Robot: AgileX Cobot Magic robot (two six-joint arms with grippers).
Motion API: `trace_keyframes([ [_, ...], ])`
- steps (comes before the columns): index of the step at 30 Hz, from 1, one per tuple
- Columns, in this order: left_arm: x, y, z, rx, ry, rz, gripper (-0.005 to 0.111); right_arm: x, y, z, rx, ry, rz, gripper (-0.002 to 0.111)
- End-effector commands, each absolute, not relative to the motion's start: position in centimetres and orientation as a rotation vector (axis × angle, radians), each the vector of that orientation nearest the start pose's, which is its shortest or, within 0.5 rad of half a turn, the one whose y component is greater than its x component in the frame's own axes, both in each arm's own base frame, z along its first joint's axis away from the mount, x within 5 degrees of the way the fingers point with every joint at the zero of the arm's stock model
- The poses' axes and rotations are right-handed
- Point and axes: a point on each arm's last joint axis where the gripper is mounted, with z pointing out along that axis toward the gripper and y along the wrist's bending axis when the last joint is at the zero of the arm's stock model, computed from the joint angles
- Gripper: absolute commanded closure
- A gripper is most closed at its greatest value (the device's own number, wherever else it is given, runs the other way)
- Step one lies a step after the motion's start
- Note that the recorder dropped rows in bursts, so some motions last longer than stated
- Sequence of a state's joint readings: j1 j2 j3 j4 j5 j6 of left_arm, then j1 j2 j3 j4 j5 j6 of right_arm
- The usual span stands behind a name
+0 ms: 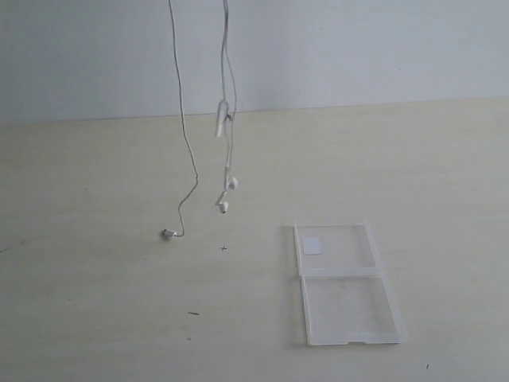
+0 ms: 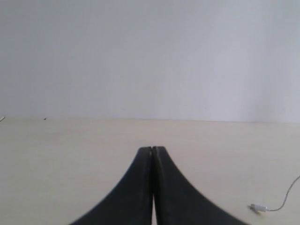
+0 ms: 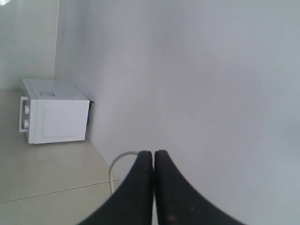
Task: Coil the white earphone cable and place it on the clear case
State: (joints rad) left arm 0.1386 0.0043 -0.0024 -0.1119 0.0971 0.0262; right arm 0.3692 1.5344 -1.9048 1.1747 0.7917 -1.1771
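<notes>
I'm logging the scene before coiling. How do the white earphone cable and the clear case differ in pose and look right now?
The white earphone cable hangs down from above the frame, uncoiled; the clear case lies flat and open on the table. The cable is a thin, opaque white line; the case is broad and see-through. Shared: both are pale, and they are apart, not touching.

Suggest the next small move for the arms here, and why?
Probably shift the white earphone cable rightward over the clear case before lowering. It hangs uncoiled from above frame, plug touching the table left of the case, earbuds dangling; the case lies open. The left gripper and right gripper are shut.
</notes>
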Motion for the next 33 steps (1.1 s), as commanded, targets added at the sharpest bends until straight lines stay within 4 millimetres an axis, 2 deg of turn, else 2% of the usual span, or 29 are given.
trace_keyframes([
  [1,5.6,0.7,20.7,-0.173,1.543,0.034,0.107,26.6,16.5,54.8,-0.901,1.218,0.721,0.108],
  [3,5.6,0.7,20.7,-0.191,1.538,0.014,0.107,26.5,16.5,54.9,-0.899,1.215,0.719,0.108],
  [7,5.6,0.8,21.3,-0.377,1.438,-0.187,0.107,26.3,16.4,55.1,-0.897,1.21,0.716,0.108],
  [10,5.5,0.8,21.6,-0.435,1.397,-0.254,0.107,26.2,16.3,55.2,-0.895,1.206,0.714,0.108],
  [15,5.3,0.6,24.2,-0.447,1.376,-0.325,0.107,26.0,16.4,55.2,-0.905,1.207,0.722,0.108],
  [20,5.6,0.2,28.2,-0.322,1.297,-0.371,0.107,25.8,16.4,55.7,-0.87,1.166,0.779,0.108],
  [22,6.3,-0.3,29.3,-0.212,1.302,-0.365,0.107,25.7,16.4,56.1,-0.857,1.125,0.789,0.108],
  [27,9.4,-2.3,29.5,0.006,1.444,-0.381,0.107,25.6,16.3,56.2,-0.85,1.114,0.796,0.108],
  [33,13.2,-5.6,29.8,0.283,1.476,-0.382,0.107,25.6,16.4,56.2,-0.842,1.125,0.817,0.108],
])
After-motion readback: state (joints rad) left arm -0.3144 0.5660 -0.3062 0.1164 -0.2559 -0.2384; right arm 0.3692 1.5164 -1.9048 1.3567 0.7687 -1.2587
